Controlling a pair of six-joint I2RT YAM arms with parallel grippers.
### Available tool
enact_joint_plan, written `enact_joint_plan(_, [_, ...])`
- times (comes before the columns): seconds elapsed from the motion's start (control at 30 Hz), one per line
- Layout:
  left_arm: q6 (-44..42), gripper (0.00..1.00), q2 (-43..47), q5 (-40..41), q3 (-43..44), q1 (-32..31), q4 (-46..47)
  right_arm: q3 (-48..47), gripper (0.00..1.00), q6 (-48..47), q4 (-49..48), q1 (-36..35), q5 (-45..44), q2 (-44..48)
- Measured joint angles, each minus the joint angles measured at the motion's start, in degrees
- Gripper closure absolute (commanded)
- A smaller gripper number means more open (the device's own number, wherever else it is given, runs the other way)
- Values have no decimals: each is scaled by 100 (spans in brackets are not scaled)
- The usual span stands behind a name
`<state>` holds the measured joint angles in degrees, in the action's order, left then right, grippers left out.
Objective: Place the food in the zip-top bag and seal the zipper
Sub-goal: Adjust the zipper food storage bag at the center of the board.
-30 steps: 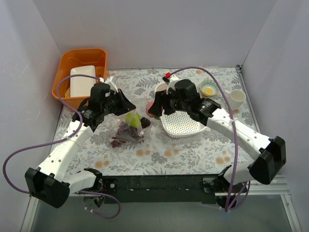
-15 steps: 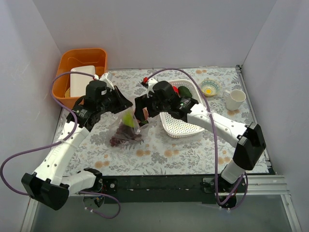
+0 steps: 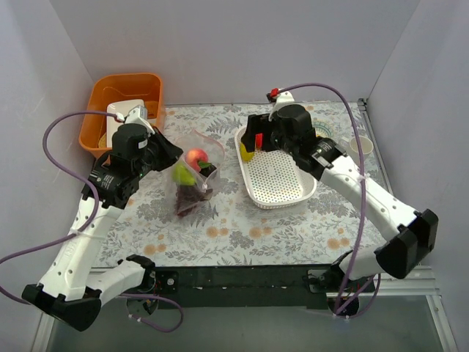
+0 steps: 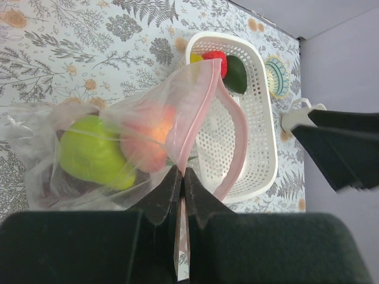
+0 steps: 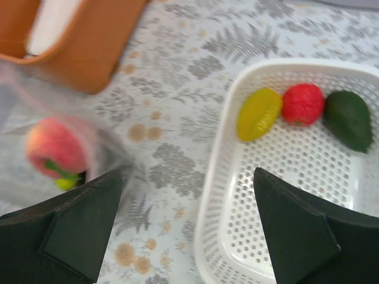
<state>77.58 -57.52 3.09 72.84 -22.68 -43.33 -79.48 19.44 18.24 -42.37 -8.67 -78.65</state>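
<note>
The clear zip-top bag [image 3: 196, 178] lies left of the white basket, its mouth held up. It holds a pink-red round fruit [image 3: 196, 157], a green one [image 3: 182, 174] and dark purple grapes [image 3: 189, 199]. My left gripper [image 4: 182, 173] is shut on the bag's pink zipper strip [image 4: 196, 106]; the green fruit [image 4: 93, 154] and pink-red fruit [image 4: 145, 139] show through the plastic. My right gripper [image 5: 185, 173] is open and empty above the basket's left rim. A yellow star fruit [image 5: 259, 113], a red fruit [image 5: 302, 104] and a dark green avocado [image 5: 348, 120] lie at the basket's far end.
The white perforated basket [image 3: 282, 192] stands mid-table. An orange bin [image 3: 102, 99] with a white object in it sits at the back left. A white cup [image 3: 360, 146] and a small patterned bowl [image 4: 274, 77] stand at the back right. Grey walls enclose the table.
My right gripper has drawn back from the bag's mouth to above the basket and is now empty. The pink-red fruit now lies in the bag. My left gripper still holds the bag's edge.
</note>
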Motion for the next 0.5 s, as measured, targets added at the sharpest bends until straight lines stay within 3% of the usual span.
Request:
enact_joint_plan(0.23, [-68,100,-153,278,452,0,-365,-205,2,-17,474,946,-114,-1392])
enact_joint_plan(0.37, [-136,100,-809,529,1937,0,-1036,-743,2,-24,748,1137,15,-2216])
enact_joint_plan(0.5, [-326,100,-610,667,1954,0,-955,-1143,2,-31,732,1268,256,-2704])
